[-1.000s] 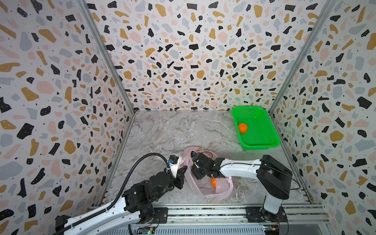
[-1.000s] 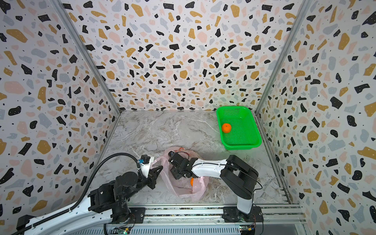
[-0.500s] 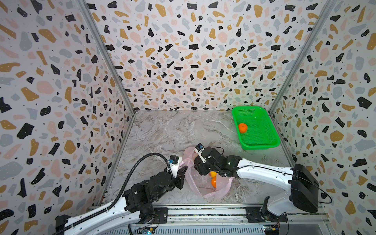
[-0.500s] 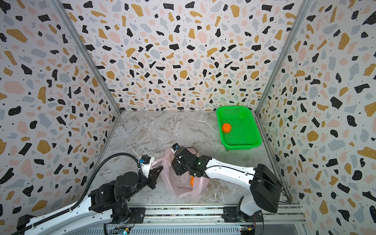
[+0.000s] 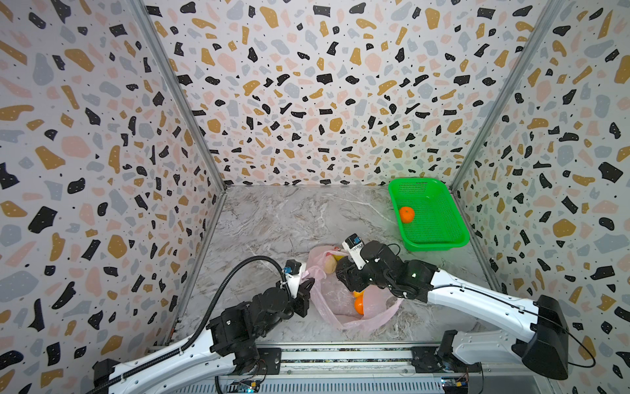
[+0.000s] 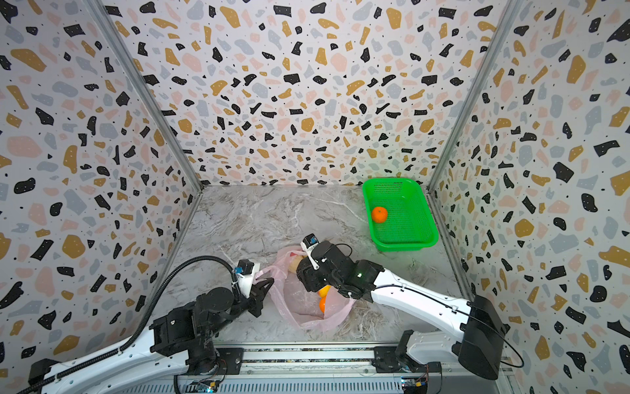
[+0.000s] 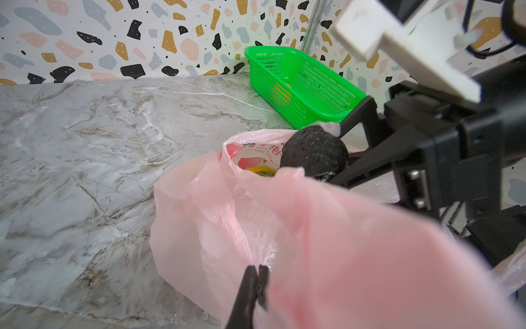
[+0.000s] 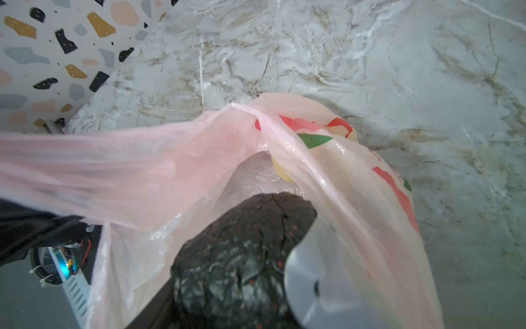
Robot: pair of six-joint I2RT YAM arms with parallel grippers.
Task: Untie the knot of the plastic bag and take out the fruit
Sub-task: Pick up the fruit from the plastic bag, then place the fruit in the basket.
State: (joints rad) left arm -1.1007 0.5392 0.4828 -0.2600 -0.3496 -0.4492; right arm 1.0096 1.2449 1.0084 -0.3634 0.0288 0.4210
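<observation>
The pink plastic bag point(image 5: 341, 300) point(image 6: 300, 303) lies at the front middle of the marble floor with its mouth open; the knot is not in view. My left gripper point(image 5: 308, 281) point(image 7: 257, 273) is shut on the bag's left edge and holds it taut. Just over the bag's mouth, my right gripper point(image 5: 342, 269) point(image 8: 236, 270) is shut on a dark avocado point(image 7: 313, 152) point(image 8: 242, 242). Orange tangerines point(image 5: 358, 305) point(image 6: 322, 303) and a pale fruit point(image 5: 330, 264) show through the plastic. A yellow fruit point(image 8: 280, 171) lies deeper inside.
A green perforated basket point(image 5: 439, 238) point(image 6: 409, 244) stands at the back right corner with one tangerine point(image 5: 406, 214) point(image 6: 379, 214) in it. Speckled walls close in the left, back and right sides. The arms' rail runs along the front edge.
The right arm's elbow has swung out to the right and its wrist has shifted slightly back over the bag's mouth. The left arm and its grip have not moved.
</observation>
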